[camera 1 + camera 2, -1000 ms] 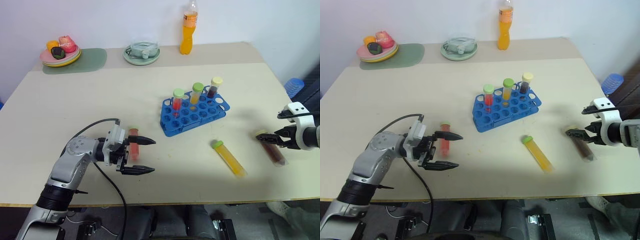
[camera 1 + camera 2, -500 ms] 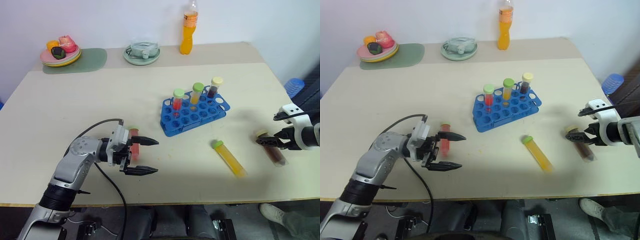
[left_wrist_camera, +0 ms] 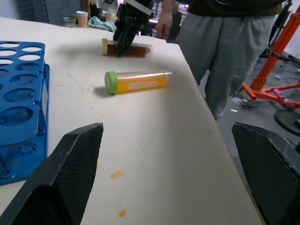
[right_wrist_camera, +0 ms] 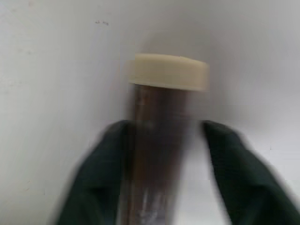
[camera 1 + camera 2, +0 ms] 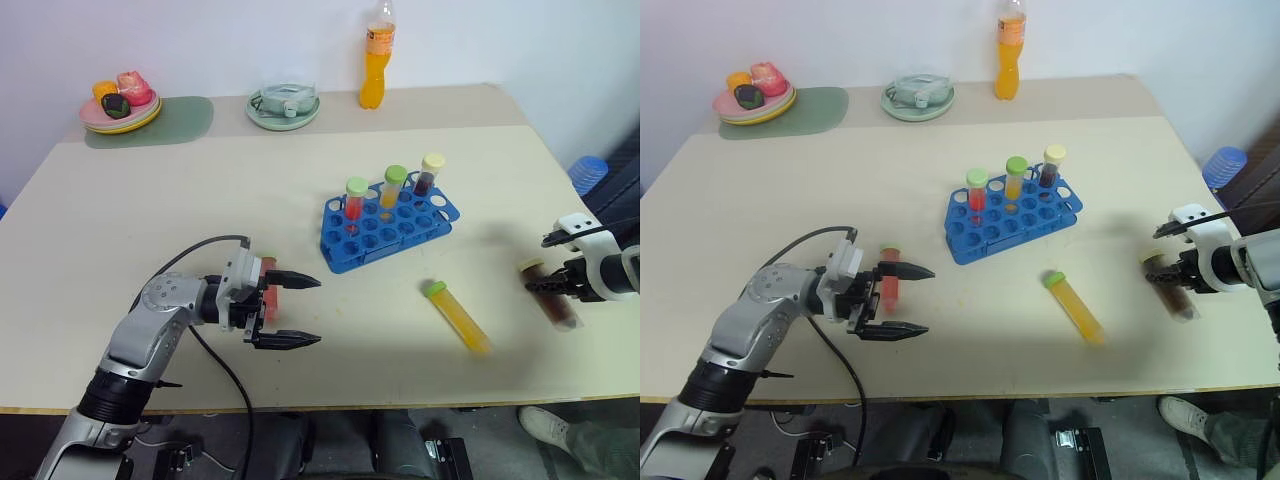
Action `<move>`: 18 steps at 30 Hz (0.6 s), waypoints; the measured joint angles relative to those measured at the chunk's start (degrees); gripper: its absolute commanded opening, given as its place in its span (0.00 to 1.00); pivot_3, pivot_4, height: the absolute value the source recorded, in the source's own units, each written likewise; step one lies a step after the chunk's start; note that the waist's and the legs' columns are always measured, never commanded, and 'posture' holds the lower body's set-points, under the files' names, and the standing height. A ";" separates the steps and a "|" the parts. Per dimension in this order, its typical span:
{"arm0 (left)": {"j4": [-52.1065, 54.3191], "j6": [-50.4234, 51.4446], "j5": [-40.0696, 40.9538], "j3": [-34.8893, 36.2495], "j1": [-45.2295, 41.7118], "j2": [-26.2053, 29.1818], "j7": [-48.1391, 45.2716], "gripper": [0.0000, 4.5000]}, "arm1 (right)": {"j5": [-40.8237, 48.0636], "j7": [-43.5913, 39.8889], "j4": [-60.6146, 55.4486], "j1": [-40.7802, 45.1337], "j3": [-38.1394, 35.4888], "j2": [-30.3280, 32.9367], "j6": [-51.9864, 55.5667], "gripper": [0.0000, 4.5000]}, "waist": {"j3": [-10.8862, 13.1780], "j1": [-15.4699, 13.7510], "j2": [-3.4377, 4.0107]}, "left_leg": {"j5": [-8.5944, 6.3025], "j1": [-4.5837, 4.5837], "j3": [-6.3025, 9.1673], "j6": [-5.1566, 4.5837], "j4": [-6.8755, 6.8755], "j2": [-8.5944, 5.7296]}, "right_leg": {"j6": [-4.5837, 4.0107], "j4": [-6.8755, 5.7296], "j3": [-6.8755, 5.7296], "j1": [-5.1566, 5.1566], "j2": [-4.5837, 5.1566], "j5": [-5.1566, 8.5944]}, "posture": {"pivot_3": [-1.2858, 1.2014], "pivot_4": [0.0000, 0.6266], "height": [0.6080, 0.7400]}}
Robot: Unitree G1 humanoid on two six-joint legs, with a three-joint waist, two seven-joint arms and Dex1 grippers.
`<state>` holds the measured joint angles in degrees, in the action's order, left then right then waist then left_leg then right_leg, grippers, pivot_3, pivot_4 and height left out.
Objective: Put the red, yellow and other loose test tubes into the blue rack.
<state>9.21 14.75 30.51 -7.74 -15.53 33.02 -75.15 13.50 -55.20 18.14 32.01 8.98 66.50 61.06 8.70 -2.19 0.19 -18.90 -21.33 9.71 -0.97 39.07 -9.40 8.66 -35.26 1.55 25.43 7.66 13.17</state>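
Now the right gripper (image 5: pixel 545 284) is closing on the brown tube (image 5: pixel 550 296); left gripper (image 5: pixel 295 311) fingers wide apart around the red tube (image 5: pixel 268 296).

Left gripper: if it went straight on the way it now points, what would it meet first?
Probably the yellow tube lying on the table. The open left gripper points level toward it, the blue rack off to one side; depth is uncertain.

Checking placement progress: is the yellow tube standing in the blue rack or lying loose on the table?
Lying loose. The yellow tube rests flat on its side on the table, apart from the blue rack.
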 measured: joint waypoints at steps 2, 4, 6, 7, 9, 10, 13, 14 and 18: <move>0.06 0.07 0.04 0.01 0.14 0.01 0.33 1.00 | -0.54 -0.34 -0.01 0.12 0.03 -0.25 -0.16 0.17 | 0.00 0.00 0.00 | 0.00 0.00 0.00 0.00 0.00 0.00 | 0.00 0.00 0.00 0.00 0.00 0.00 | 0.52 0.24 1.00; 0.24 0.11 0.05 0.02 0.25 0.04 0.45 1.00 | -1.19 -0.48 -0.06 0.15 0.05 -0.38 -0.27 0.17 | 0.00 0.00 0.00 | 0.00 0.00 0.00 0.00 0.00 0.00 | 0.00 0.00 0.00 0.00 0.00 0.00 | 0.52 0.24 1.00; 0.49 0.12 0.06 0.03 0.30 0.06 0.60 1.00 | -1.62 -0.69 -0.14 0.18 0.08 -0.48 -0.41 0.17 | 0.00 0.01 0.00 | 0.00 0.01 0.00 0.00 0.01 0.00 | 0.00 0.00 0.00 -0.01 0.00 0.00 | 0.52 0.24 1.00; 0.58 0.13 0.07 0.04 0.35 0.08 0.69 1.00 | -1.99 -0.90 -0.23 0.17 0.16 -0.49 -0.83 0.17 | 0.00 0.03 0.00 | 0.00 0.01 0.00 0.00 0.01 0.00 | 0.00 0.00 0.00 -0.01 0.00 0.00 | 0.52 0.24 1.00; 0.60 0.16 0.07 0.08 0.57 0.09 0.98 1.00 | -2.75 -1.35 -1.36 -0.37 0.49 -0.41 -2.64 0.17 | 0.00 0.10 0.00 | 0.00 0.01 -0.01 0.00 0.01 0.00 | -0.01 0.00 0.00 0.00 -0.01 0.00 | 0.52 0.24 1.00; 0.61 0.18 0.07 0.09 0.65 0.10 1.12 1.00 | -3.34 -1.52 -2.15 -0.99 0.52 -0.28 -3.95 0.17 | 0.00 0.12 0.00 | 0.00 0.01 -0.01 0.00 0.01 0.01 | -0.01 0.00 0.00 0.00 -0.01 0.00 | 0.52 0.24 1.00; 0.62 0.21 0.09 0.14 0.73 0.09 1.67 1.00 | -4.37 -1.43 -4.20 -3.05 -0.09 -0.14 -8.70 0.17 | 0.00 0.27 0.00 | -0.01 0.01 -0.02 0.01 0.01 0.01 | 0.00 -0.01 0.00 0.01 -0.01 0.00 | 0.52 0.24 1.00; 0.63 0.19 0.08 0.13 0.71 0.06 1.78 1.00 | -4.20 -1.61 -5.20 -3.64 -0.55 -0.31 -10.23 0.17 | 0.00 0.31 0.00 | -0.01 0.02 -0.03 0.01 0.00 0.01 | 0.00 -0.02 0.01 0.02 -0.01 -0.01 | 0.52 0.24 1.00; 0.58 0.07 0.08 0.13 0.65 0.00 1.97 1.00 | -2.10 -2.59 -9.69 -5.29 -4.18 -1.21 -14.28 0.17 | 0.01 0.03 0.03 | -0.01 -0.01 -0.03 0.01 0.01 0.01 | 0.00 -0.01 0.00 0.03 -0.01 -0.01 | 0.52 0.24 1.00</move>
<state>9.79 14.82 30.58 -7.61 -14.88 33.02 -73.18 11.40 -57.79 8.45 26.73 4.80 65.29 46.77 8.71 -2.15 0.22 -18.90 -21.34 9.68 -0.96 39.08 -9.39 8.66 -35.27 1.56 25.46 7.65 13.17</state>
